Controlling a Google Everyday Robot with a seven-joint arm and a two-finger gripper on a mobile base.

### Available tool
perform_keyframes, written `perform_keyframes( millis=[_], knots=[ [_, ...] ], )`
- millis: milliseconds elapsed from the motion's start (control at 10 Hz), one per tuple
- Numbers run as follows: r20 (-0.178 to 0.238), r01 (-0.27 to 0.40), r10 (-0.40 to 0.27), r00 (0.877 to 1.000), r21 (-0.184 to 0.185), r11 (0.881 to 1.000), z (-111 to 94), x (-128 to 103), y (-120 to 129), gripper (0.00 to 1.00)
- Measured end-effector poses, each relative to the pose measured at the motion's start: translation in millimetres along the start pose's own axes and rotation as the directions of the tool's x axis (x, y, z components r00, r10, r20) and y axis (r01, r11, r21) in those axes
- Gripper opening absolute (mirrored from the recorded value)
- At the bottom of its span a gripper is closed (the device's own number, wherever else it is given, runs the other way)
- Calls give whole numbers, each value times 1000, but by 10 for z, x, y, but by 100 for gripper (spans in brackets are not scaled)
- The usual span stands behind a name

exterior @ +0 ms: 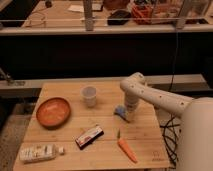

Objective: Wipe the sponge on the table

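Now the white arm (160, 99) comes in from the right side, bends at the top and points straight down. Its gripper (127, 116) is low on the table (65, 90), pinched shut on the blue sponge (120, 111). The sponge sits right of the middle, between the cup (89, 96) and the carrot (127, 149).

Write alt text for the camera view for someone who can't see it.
A white robot arm's shut gripper rests on a light-blue sponge on a bamboo table. Nearby: clear cup, orange bowl, dark snack packet, carrot, white package.
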Motion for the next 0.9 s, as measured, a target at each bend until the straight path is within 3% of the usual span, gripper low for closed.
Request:
perform_keyframes(
  millis=[300, 900],
  knots=[
    [-10, -15, 15, 1000, -10, 1000, 41, 245, -24, 0],
    [-31, 5, -5, 1000, -16, 1000, 130, 295, 54, 0]
  ],
)
